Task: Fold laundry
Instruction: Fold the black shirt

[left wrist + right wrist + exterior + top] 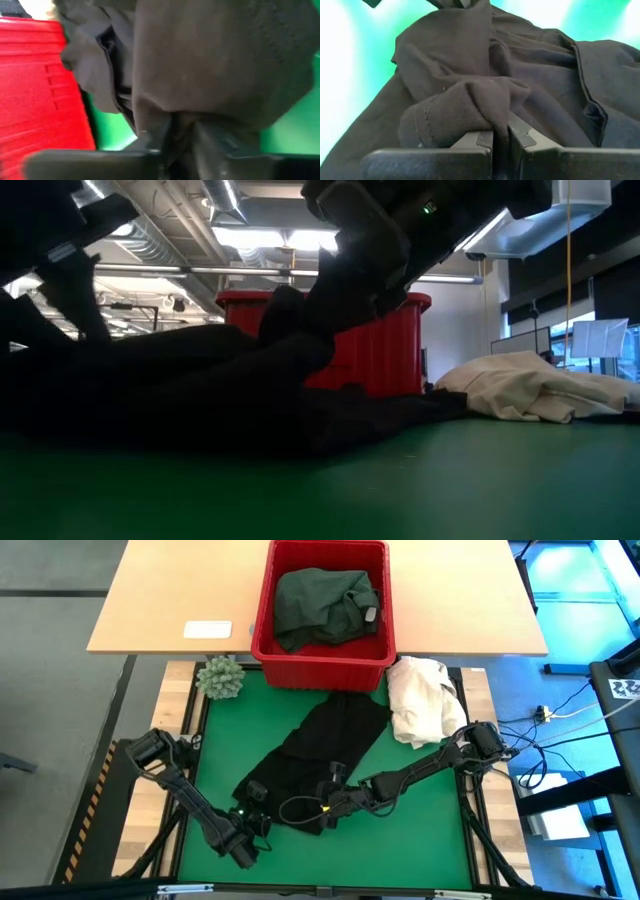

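Both grippers pinch the near edge of the black garment (315, 755) mid-mat: left gripper (256, 794) clamped on its left corner, right gripper (330, 783) shut on a fold. Next, probably lift and fold it toward the far red basket (262, 632)

Black garment (320, 745) on a plain green mat (420, 830); red basket (325, 665) holds a dark green garment (322, 602); cream-white cloth (420, 698) beside it; pale grey-green spiky ball (220, 677); light wood table (180, 590) with a white card (207, 630); both arms black (190, 795)
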Motion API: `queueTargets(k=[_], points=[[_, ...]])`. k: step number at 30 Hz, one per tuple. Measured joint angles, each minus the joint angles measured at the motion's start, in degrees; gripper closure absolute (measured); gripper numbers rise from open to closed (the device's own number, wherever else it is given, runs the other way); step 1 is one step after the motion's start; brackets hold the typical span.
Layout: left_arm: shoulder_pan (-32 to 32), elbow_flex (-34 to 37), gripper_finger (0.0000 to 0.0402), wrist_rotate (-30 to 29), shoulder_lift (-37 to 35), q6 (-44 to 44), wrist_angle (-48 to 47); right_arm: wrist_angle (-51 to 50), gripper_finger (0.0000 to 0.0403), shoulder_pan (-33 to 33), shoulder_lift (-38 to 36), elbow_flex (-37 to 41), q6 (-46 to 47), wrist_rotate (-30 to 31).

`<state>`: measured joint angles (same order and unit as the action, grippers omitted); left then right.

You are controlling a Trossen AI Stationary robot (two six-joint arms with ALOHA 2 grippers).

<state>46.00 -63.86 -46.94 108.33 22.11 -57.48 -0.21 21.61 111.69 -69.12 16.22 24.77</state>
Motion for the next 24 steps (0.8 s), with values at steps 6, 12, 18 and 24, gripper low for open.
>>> queueTargets(k=[6, 12, 18, 24], points=[[1.21, 0.0, 0.0398, 7.94, -1.93, 4.33, 3.93, -2.71, 0.0394, 0.56, -0.76, 0.02, 2.71, -4.28], [5.89, -0.02, 0.0399, 17.57, -4.8, 7.21, 18.08, -3.92, 0.0398, 5.78, -2.21, 0.02, 4.49, -10.24], [9.3, -0.6, 0.04, 20.28, -5.26, 11.34, 32.89, -2.1, 0.0399, 13.12, -2.61, 0.0, 6.8, -16.83], [9.97, -6.29, 0.0401, 20.85, -5.26, 11.07, 35.7, 1.02, 0.04, 19.42, -2.64, -0.03, 11.65, -16.94]])
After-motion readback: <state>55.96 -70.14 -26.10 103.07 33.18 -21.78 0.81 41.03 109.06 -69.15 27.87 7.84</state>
